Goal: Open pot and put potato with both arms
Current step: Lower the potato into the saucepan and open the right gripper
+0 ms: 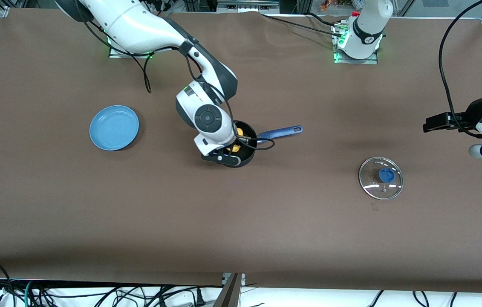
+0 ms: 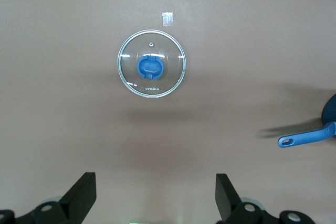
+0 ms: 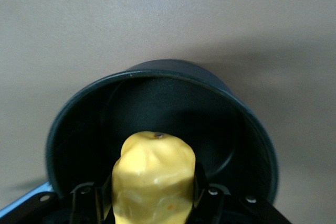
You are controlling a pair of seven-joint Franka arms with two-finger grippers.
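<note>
The black pot [image 1: 247, 143] with a long blue handle [image 1: 281, 132] stands open mid-table. My right gripper [image 1: 234, 147] is over the pot's mouth, shut on the yellow potato [image 3: 152, 179], which hangs inside the pot's rim [image 3: 157, 74]. A bit of the potato shows in the front view [image 1: 235, 148]. The glass lid with a blue knob [image 1: 381, 178] lies flat on the table toward the left arm's end. My left gripper [image 2: 156, 195] is open and empty, held high over the table near that end; the lid [image 2: 151, 71] and the handle tip [image 2: 307, 137] show in its view.
A flat blue plate [image 1: 114, 127] lies toward the right arm's end of the table. A small piece of tape [image 2: 168, 18] sticks to the brown table cover beside the lid. Cables hang along the table's front edge.
</note>
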